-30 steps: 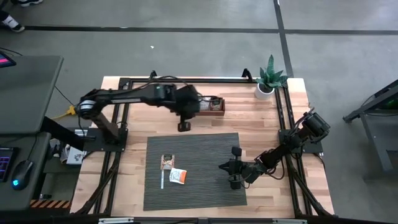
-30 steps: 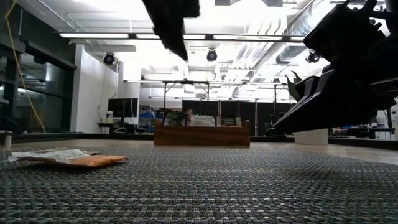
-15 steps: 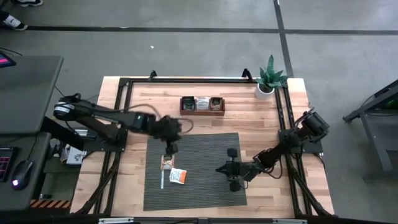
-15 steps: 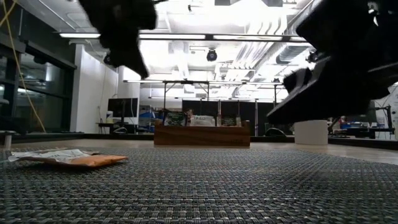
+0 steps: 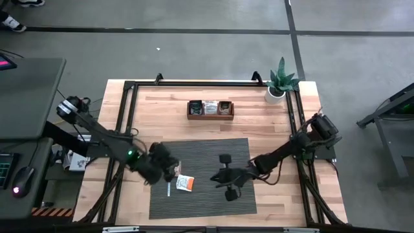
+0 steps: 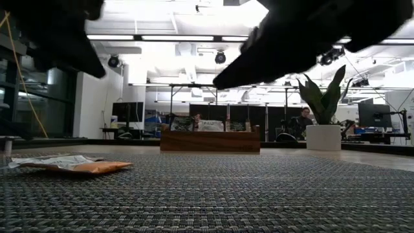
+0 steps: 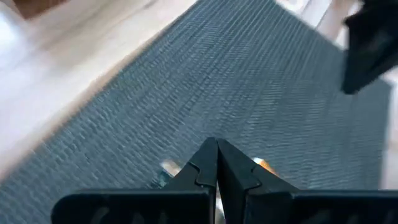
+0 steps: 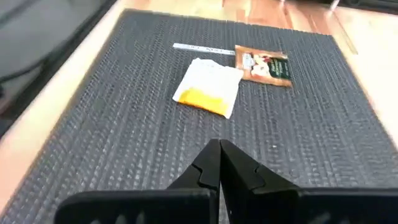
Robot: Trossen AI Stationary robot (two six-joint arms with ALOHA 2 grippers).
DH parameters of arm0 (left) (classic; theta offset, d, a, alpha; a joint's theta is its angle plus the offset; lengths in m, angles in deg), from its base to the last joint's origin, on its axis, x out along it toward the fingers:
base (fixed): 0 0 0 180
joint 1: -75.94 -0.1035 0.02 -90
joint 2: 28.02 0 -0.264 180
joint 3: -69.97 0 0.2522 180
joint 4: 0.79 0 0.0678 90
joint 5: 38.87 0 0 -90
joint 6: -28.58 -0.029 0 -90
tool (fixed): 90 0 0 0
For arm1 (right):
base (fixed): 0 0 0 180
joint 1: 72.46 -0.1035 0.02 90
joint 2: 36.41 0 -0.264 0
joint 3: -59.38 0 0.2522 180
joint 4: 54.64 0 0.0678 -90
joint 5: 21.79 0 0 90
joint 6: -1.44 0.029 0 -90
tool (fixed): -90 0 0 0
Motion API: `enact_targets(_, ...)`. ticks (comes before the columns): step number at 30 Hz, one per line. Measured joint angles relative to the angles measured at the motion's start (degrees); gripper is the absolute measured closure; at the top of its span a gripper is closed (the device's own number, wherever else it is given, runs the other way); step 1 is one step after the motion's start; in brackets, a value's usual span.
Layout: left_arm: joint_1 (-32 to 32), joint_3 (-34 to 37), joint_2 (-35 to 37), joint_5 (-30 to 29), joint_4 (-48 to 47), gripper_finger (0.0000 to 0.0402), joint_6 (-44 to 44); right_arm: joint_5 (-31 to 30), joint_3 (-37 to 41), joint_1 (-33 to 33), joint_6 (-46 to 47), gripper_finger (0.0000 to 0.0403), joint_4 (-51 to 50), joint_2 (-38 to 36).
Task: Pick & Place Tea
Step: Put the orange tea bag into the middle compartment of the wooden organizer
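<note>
Two tea sachets lie flat on the dark mat (image 5: 213,162): an orange-and-white one (image 8: 208,87) and a tan-and-dark one (image 8: 264,65). A thin white strip (image 8: 202,48) lies beside them. More sachets stand in the wooden box (image 5: 209,109) at the far side. My left gripper (image 5: 169,172) hangs shut and empty above the mat's left part, over the tan sachet, which it mostly hides in the high view. My right gripper (image 8: 217,146) is shut and empty above the mat's middle, pointing toward the sachets.
A potted plant (image 5: 279,81) stands at the far right corner. Black frame rails (image 5: 129,116) run along the table's left, right and far sides. The right half of the mat (image 8: 323,137) is bare under my right arm.
My left gripper has swung from the wooden box toward the table's near left, sinking and rolling, and now hangs over the sachets on the mat. My right gripper has drifted toward the table's left and risen a little. The sachets have not moved.
</note>
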Motion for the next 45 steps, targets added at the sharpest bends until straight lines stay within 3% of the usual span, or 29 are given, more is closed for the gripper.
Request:
enact_targets(6,8.5,-0.1,-1.9,-8.0,1.2,0.0401,15.2,6.8,-9.2,2.4,-3.9,0.0402,-6.4,4.6)
enact_targets(15,10.8,-0.1,-10.4,-5.4,5.5,0.0401,27.2,12.7,-21.0,3.4,-7.1,0.0402,-8.1,16.2)
enact_targets(25,10.7,-0.1,-18.3,-3.0,13.9,0.0401,31.6,12.9,-24.3,3.7,-7.7,0.0403,-6.9,20.2)
enact_targets(45,11.1,-0.1,-18.4,-2.4,12.5,0.0401,32.2,13.8,-24.2,6.0,-9.8,0.0403,1.7,23.9)
